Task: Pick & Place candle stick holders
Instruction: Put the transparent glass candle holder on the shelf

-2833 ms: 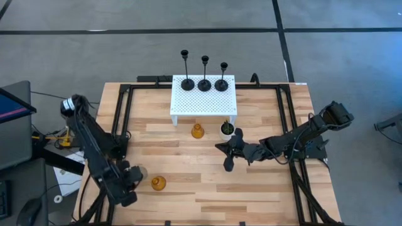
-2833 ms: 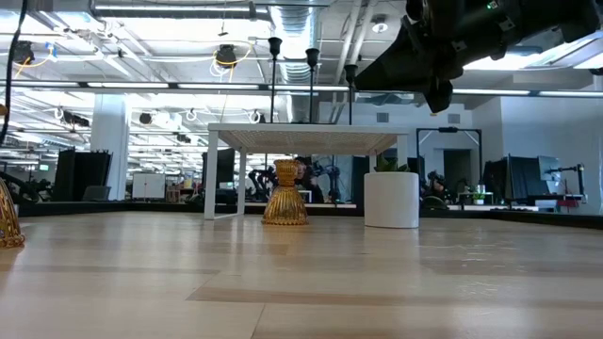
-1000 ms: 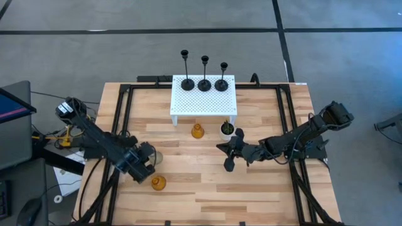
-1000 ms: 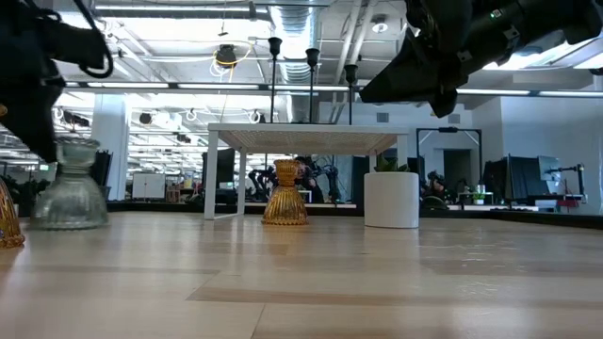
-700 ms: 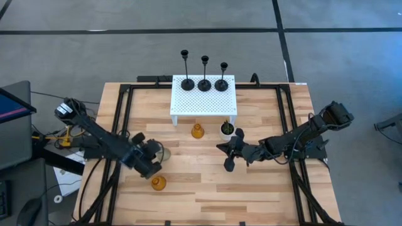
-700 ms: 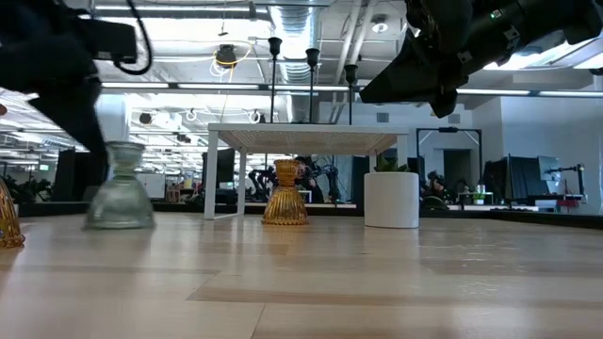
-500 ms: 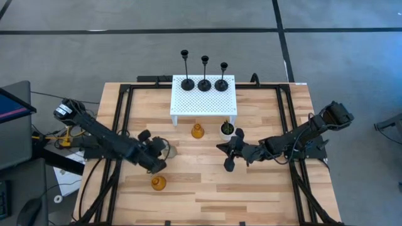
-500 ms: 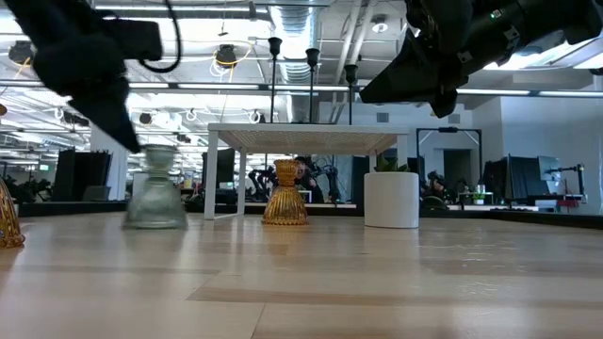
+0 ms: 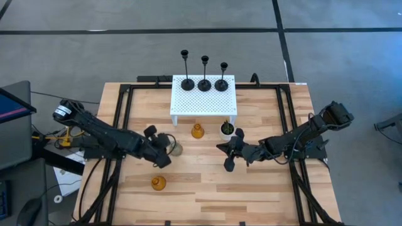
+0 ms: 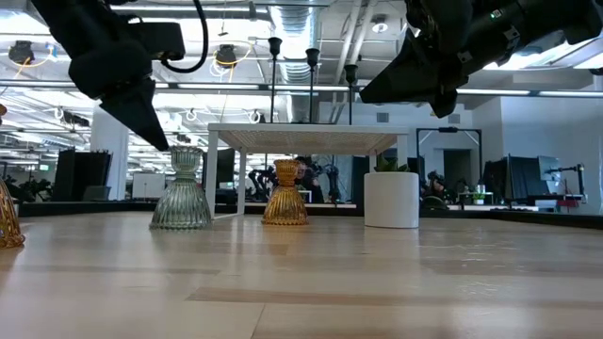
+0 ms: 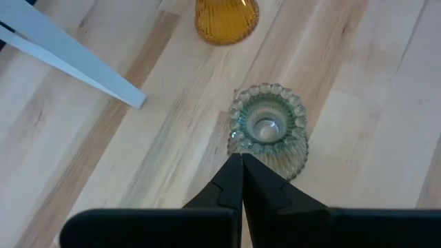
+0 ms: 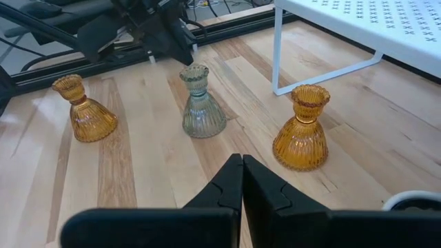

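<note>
Two closed grippers, left gripper beside grey holder

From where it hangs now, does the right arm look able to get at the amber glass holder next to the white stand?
Probably yes. The right gripper, shut, hangs beside the plant pot; bare table lies between it and the amber holder. It would need to open first and skirt the pot.

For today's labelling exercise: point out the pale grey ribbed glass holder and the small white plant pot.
pale grey ribbed glass holder (image 10: 181,202), low view, flared base.
small white plant pot (image 10: 391,200), low view, front wall.
</note>
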Controlling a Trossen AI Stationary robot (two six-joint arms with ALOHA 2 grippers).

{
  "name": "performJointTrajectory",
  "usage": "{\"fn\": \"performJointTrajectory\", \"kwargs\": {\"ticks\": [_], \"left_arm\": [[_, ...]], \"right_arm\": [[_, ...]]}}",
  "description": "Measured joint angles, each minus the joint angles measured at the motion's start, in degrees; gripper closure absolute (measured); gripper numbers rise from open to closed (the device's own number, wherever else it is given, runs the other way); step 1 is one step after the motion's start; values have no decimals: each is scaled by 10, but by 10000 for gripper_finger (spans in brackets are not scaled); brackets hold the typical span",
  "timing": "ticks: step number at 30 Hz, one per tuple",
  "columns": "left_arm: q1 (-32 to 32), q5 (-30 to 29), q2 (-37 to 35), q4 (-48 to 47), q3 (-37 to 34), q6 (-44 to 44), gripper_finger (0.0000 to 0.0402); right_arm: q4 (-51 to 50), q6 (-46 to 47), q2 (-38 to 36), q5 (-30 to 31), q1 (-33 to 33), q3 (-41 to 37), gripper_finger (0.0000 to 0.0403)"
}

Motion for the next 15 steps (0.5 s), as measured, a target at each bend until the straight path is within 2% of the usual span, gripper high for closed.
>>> {"fn": "performJointTrajectory", "kwargs": {"ticks": [15], "left_arm": [[-60, 1, 0, 7, 0, 0, 399]], "right_arm": [[0, 1, 0, -2, 1, 0, 403]]}}
